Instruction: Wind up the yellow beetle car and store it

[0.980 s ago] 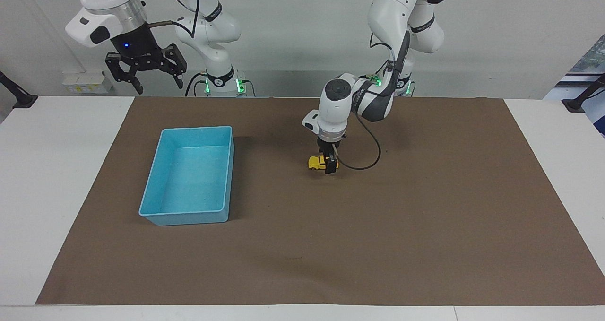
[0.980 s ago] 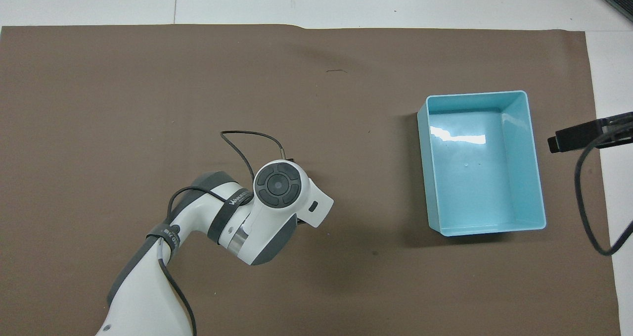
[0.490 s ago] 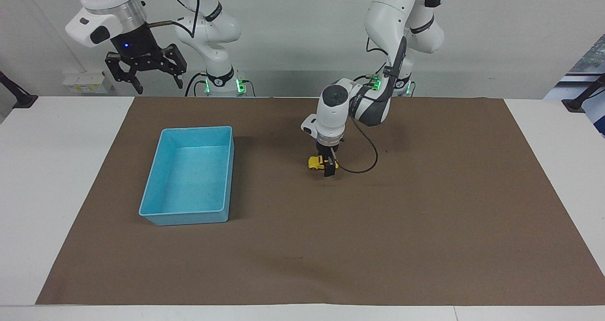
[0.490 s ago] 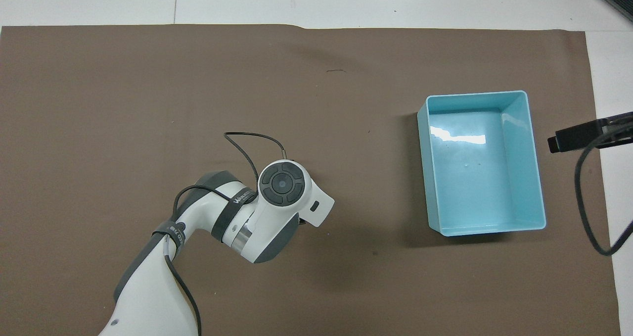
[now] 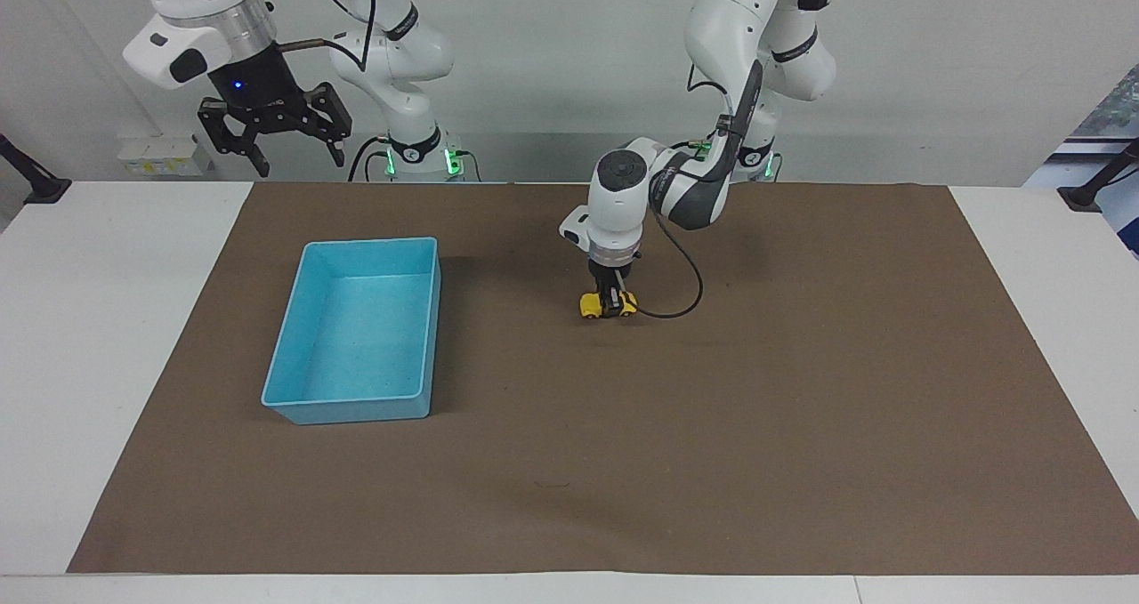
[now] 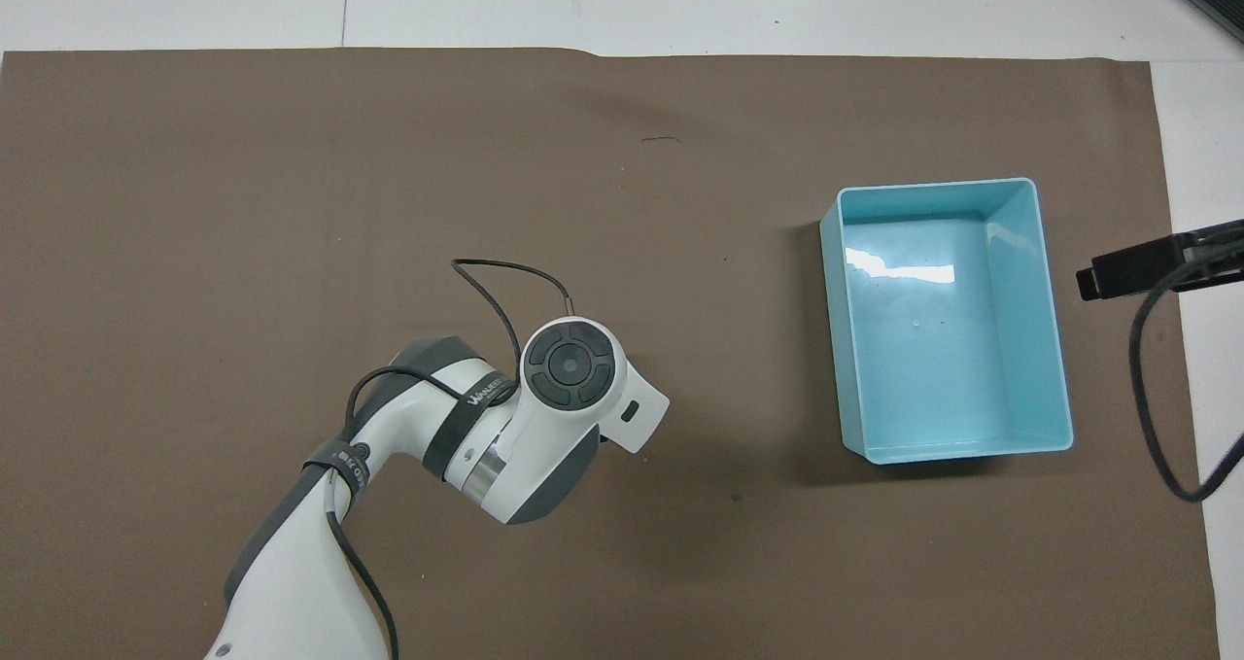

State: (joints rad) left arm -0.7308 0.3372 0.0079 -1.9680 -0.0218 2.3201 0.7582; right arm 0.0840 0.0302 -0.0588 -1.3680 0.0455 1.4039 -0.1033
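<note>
The yellow beetle car [image 5: 590, 305] stands on the brown mat [image 5: 801, 408] near the table's middle, wheels down. My left gripper [image 5: 612, 302] is down at the car's middle, pointing straight down, with the car showing on both sides of it. In the overhead view the left arm's wrist [image 6: 569, 365] hides the car and the gripper. The blue tray [image 5: 347, 402] stands toward the right arm's end of the table; nothing shows in it, and it also shows in the overhead view [image 6: 844, 349]. My right gripper [image 5: 274, 137] waits open, high above the table's edge by its base.
A black cable [image 5: 685, 297] loops from the left wrist down beside the car. In the overhead view the right gripper's tip [image 6: 1157, 261] hangs beside the tray, over the brown mat.
My left gripper has shifted along the car from its end nearest the left arm to its middle. The car has stayed in place. The right arm has not moved.
</note>
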